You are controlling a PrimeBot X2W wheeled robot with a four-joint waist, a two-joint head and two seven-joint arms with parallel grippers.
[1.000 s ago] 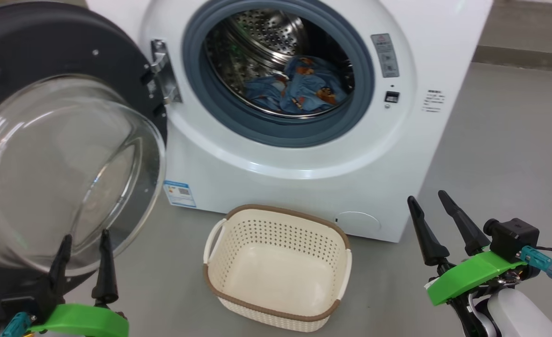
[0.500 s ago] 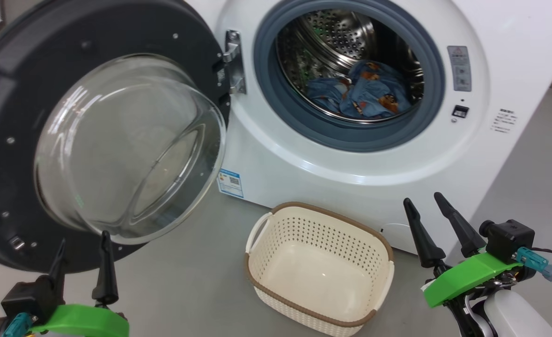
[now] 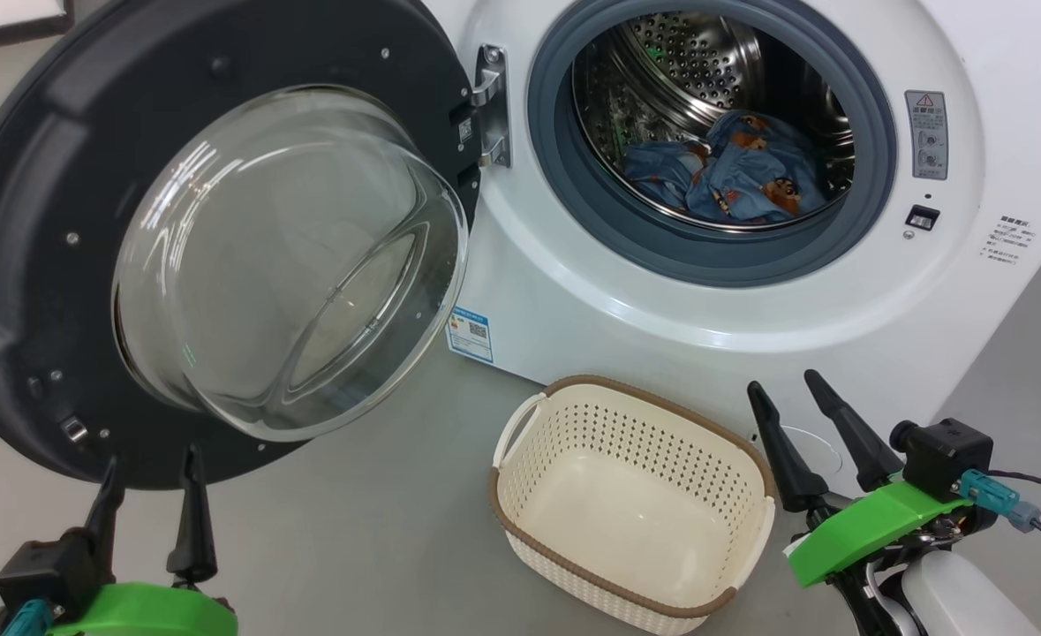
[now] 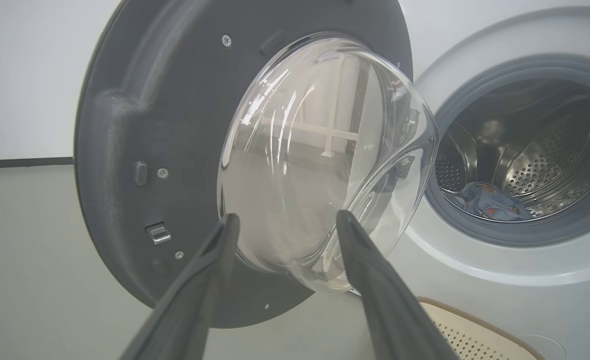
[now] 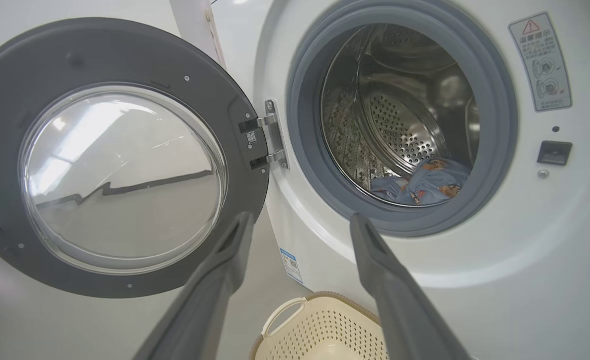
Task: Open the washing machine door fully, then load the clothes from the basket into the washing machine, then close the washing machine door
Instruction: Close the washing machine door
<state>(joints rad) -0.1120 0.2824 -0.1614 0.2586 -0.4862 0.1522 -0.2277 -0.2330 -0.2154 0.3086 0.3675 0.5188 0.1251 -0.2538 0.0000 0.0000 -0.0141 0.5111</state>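
The washing machine [image 3: 626, 344] stands with its door [image 3: 34, 230] swung wide to the left, glass bowl bulging toward me. Light blue printed clothes [image 3: 732, 181] lie in the steel drum, also seen as clothes [image 5: 425, 187] and clothes [image 4: 490, 202] in the wrist views. The cream basket [image 3: 630, 508] sits on the floor before the machine with nothing inside. My left gripper [image 3: 151, 459] is open at the lower left, just under the door's rim [image 4: 124, 150]. My right gripper [image 3: 785, 389] is open at the lower right, beside the basket [image 5: 320, 330].
Grey floor [image 3: 352, 530] lies between the open door and the basket. A blue-white label [image 3: 470, 333] is stuck on the machine's lower front. The door's hinge [image 3: 489, 106] sits left of the grey rubber ring [image 3: 573, 203]. A pale wall with a dark skirting [image 4: 19, 162] stands behind the door.
The head camera has turned left, so the door shows more fully and the machine has slid right. Both grippers stay open and low; nothing was taken or let go.
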